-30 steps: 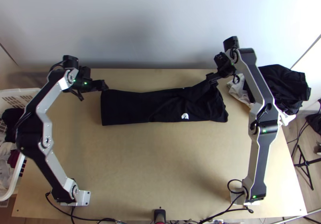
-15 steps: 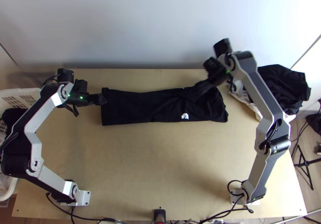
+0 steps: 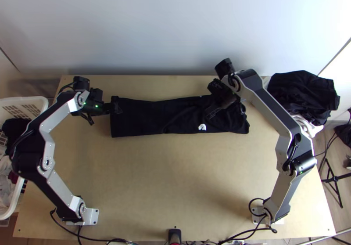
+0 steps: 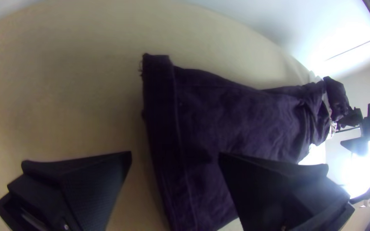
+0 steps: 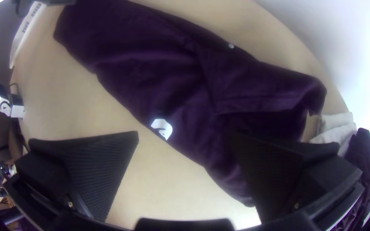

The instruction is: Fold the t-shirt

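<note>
T-shirt (image 3: 147, 120) lies unmoved, a long strip on the surface (image 3: 175, 179); the right gripper (image 5: 185, 133) has swung inward above it, left gripper (image 4: 175, 153) near one end, both spread and empty, likely preparing another fold.

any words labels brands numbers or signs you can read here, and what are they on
No words or numbers can be read.
White mark on the black t-shirt: a shape, with no letters I can make out.
Small pale spot near the shirt's edge: too small to tell if it says anything.
</note>
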